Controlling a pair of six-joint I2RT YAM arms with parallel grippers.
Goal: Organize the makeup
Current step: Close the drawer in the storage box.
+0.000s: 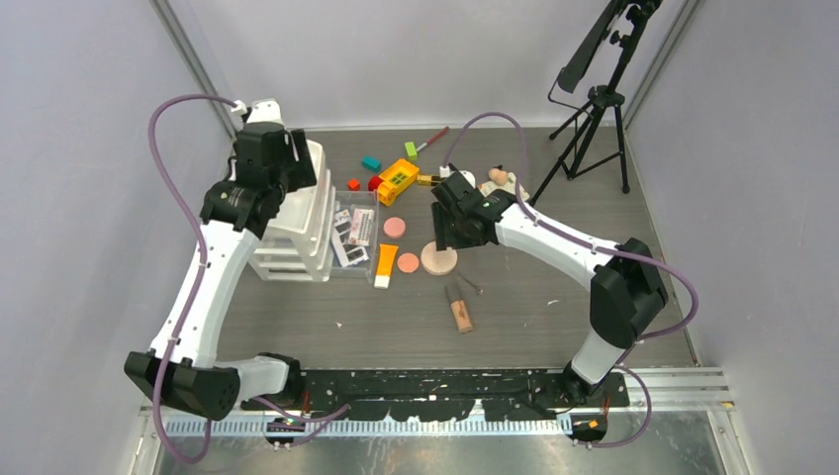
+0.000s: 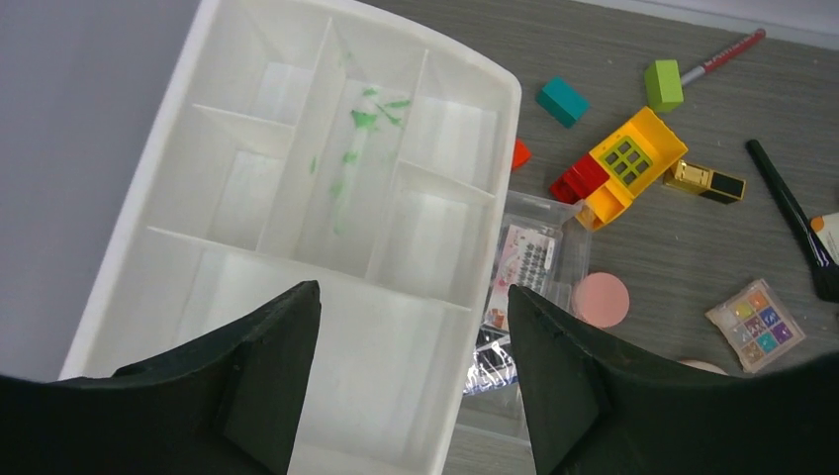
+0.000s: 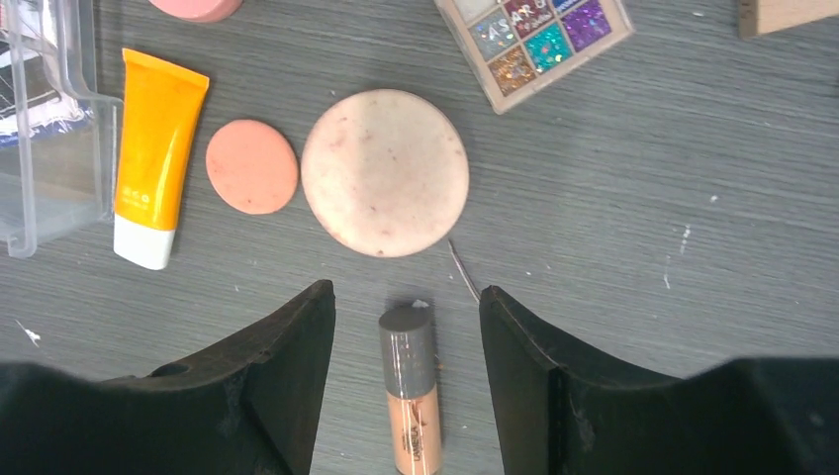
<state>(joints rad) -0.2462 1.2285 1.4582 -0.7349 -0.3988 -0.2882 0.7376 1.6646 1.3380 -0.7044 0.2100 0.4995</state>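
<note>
Reaching over the white organiser at the table's left edge, the left arm carries its left gripper jaws spread, empty. The right arm bends toward table centre; the right gripper is parted, gripping nothing, above a round beige compact. Nearby lie a beige tube, an orange tube and a peach compact. The table is grey, the walls pale.

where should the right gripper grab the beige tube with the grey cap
Mid-body of the beige tube, from straight above. It lies flat and narrow, its length running between the right gripper's open fingers, so they would close across its width.
</note>
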